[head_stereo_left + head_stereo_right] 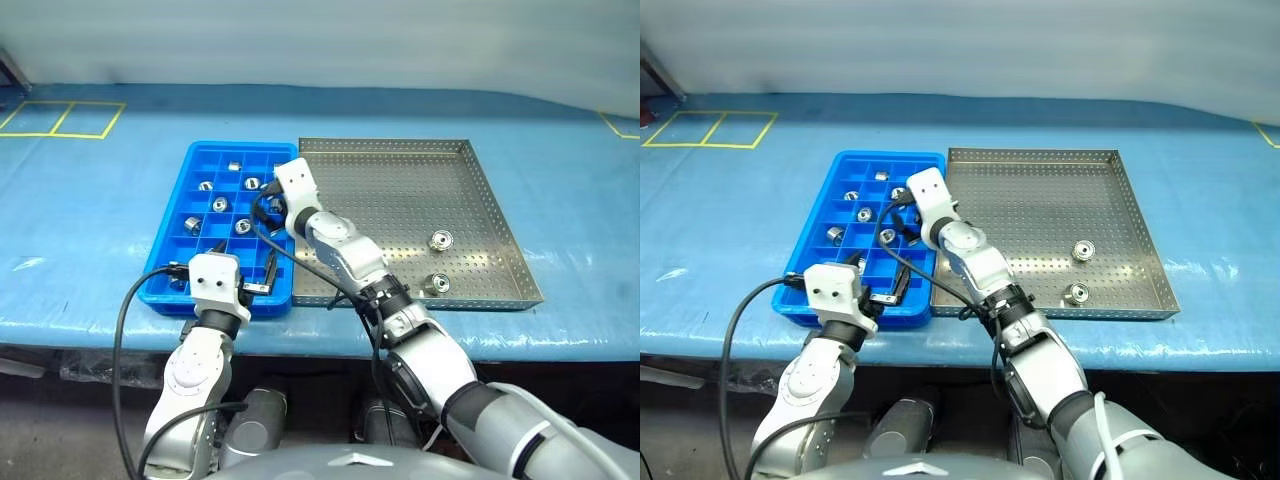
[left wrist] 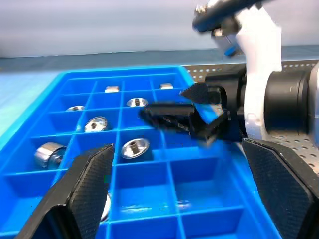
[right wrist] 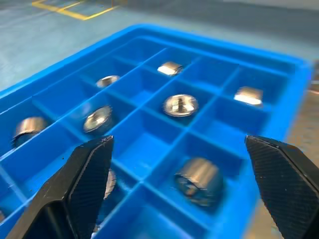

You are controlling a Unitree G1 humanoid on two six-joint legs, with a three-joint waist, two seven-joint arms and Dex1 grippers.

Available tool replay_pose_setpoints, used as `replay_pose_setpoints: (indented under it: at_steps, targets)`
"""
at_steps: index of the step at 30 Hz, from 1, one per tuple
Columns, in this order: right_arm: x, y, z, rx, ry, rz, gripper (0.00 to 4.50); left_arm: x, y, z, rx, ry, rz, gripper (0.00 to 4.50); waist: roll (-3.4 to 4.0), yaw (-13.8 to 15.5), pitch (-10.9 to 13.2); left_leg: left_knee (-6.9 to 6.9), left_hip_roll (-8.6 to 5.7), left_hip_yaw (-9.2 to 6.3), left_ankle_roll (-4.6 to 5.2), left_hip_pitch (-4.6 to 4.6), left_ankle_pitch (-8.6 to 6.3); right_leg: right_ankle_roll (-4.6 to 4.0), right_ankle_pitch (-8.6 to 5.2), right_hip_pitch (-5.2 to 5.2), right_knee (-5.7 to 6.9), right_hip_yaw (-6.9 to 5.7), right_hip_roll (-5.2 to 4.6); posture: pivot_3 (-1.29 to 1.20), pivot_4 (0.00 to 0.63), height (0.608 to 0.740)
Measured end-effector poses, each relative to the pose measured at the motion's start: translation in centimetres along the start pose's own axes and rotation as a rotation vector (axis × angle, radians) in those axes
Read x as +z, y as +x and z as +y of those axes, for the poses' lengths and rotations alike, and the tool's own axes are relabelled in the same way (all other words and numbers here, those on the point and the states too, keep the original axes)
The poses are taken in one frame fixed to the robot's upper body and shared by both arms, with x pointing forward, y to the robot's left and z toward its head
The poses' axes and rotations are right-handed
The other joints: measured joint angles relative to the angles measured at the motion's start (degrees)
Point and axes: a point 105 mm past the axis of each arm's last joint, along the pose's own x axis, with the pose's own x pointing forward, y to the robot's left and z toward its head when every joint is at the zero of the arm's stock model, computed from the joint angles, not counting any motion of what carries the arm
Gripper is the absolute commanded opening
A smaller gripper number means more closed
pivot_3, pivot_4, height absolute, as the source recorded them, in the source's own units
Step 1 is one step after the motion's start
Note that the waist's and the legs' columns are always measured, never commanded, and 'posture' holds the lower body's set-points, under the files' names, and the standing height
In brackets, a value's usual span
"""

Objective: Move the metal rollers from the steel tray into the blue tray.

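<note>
Left eye view: showing the blue tray lying just beside the steel tray on the blue table cover, long sides touching or nearly so.
Metal rollers in the blue tray: sitting one per compartment, among them one near the middle and one at the far end.
Metal rollers in the steel tray: two remaining, one toward the right rim and one near the front rim, close together and well apart from the blue tray.
Right eye view: showing the right gripper reaching across over the blue tray's right-hand columns; left gripper hovering low over the tray's near end.
Left wrist view: showing the left gripper's fingers spread wide with nothing between them, blue compartments lying beyond; right gripper hanging ahead, parted and carrying nothing.
Right wrist view: looking along the right gripper's fingers, standing wide apart and empty above a compartment holding a roller.
Step in hand: judging by the empty, spread fingers directly above a filled compartment, finishing a drop-off.
Progress: most of the job appearing done, two rollers left to carry.
Next move: lifting the right gripper clear of the dividers, swinging right over the steel tray, descending on one of the two remaining rollers.
Caution: lining up carefully, small shiny cylinders being likely to roll or slip on the perforated floor.
</note>
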Motion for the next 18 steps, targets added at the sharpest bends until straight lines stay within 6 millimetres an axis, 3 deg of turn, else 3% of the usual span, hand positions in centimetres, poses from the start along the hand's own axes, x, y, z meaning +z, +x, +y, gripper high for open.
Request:
replay_pose_setpoints:
  at_steps: [7, 11, 18]
  targets:
    - [-1.9, -4.1, -7.3, -0.442, 0.087, -0.006, 4.46, -0.1, 1.2, -1.3, -0.092, 0.011, -0.001, 4.5, 0.01, -4.31, 0.0, -0.05, 0.01, 0.02, 0.0, 0.04, 0.0, -0.01, -0.01, 0.04, -0.04, 0.03, -0.01, 0.1, 0.15, 0.74]
    - [-3.0, -6.7, -10.2, -0.684, 0.144, -0.012, 4.46, -0.4, 1.7, -1.8, -0.125, 0.012, 0.01, 4.5, 0.03, -6.71, 0.0, -0.02, 0.05, 0.05, 0.01, 0.12, 0.0, -0.01, -0.01, 0.07, 0.02, 0.03, 0.0, 0.08, 0.15, 0.74]
    - [-4.1, -8.8, -12.5, -0.884, 0.166, 0.015, 4.46, -0.5, 1.9, -2.1, -0.151, 0.008, 0.014, 4.5, 0.03, -8.63, 0.01, 0.03, 0.07, 0.05, 0.03, 0.14, 0.01, 0.0, 0.0, 0.09, 0.04, 0.04, 0.0, 0.07, 0.15, 0.74]
